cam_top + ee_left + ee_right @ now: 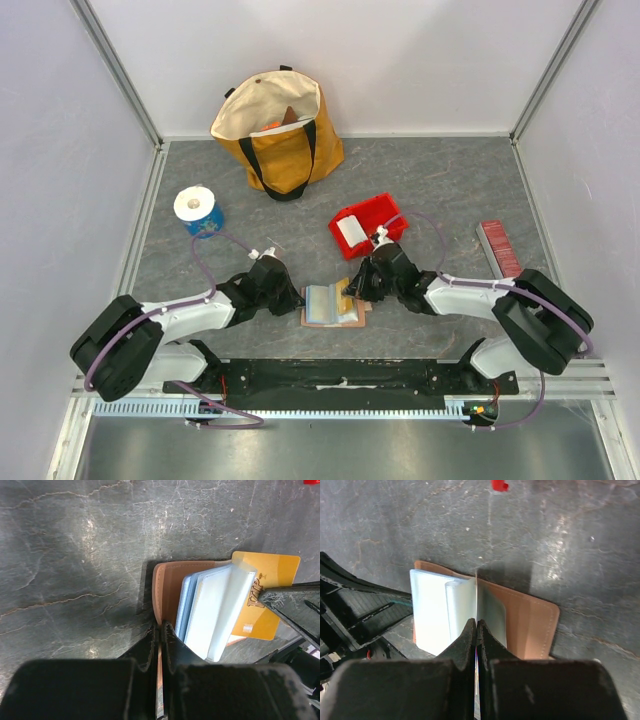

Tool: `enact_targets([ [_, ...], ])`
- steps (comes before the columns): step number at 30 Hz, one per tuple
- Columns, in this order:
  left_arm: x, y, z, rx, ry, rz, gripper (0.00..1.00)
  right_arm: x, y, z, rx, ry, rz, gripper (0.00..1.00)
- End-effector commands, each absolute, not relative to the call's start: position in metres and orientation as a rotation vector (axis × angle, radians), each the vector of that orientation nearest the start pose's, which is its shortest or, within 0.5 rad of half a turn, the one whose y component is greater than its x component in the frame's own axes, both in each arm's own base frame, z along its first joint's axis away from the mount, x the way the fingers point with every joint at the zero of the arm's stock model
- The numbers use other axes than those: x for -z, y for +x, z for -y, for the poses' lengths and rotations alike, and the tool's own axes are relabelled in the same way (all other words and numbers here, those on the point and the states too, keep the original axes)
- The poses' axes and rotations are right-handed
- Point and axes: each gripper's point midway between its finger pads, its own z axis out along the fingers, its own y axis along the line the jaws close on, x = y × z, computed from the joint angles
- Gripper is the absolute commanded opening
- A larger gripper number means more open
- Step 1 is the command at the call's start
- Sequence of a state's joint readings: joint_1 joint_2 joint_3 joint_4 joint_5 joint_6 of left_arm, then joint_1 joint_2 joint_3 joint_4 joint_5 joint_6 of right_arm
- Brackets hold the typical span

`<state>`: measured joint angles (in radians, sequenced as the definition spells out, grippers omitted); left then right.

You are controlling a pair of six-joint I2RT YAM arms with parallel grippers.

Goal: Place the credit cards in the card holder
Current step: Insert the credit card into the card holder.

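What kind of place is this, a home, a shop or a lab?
Most likely a robot lab test cell: a grey table walled in by plain white panels on metal posts, with a left arm and a right arm bolted at its near edge.

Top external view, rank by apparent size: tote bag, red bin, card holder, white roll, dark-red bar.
1. tote bag, clearly largest
2. red bin
3. card holder and white roll: too close to rank
4. dark-red bar: long but narrow, smallest area
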<state>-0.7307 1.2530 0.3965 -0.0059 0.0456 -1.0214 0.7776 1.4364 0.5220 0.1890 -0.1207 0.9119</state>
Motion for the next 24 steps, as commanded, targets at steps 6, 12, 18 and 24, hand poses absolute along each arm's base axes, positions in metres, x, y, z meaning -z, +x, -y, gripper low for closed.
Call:
enact_targets([
  [6,0.004,0.178,0.217,0.739,-0.433,-2.622,0.02,-0.109,0.215,-0.336,-1.229,-0.13,-2.325,0.0],
  [12,0.006,0.179,0.215,0.728,-0.456,-2.623,0.02,-0.14,0.213,-0.348,-1.306,-0.214,-2.261,0.0],
  [18,0.007,0.178,0.213,0.722,-0.46,-2.623,0.02,-0.138,0.224,-0.326,-1.146,-0.151,-2.246,0.0],
  [24,0.006,0.178,0.213,0.723,-0.456,-2.618,0.02,-0.114,0.219,-0.311,-1.098,-0.065,-2.301,0.0],
])
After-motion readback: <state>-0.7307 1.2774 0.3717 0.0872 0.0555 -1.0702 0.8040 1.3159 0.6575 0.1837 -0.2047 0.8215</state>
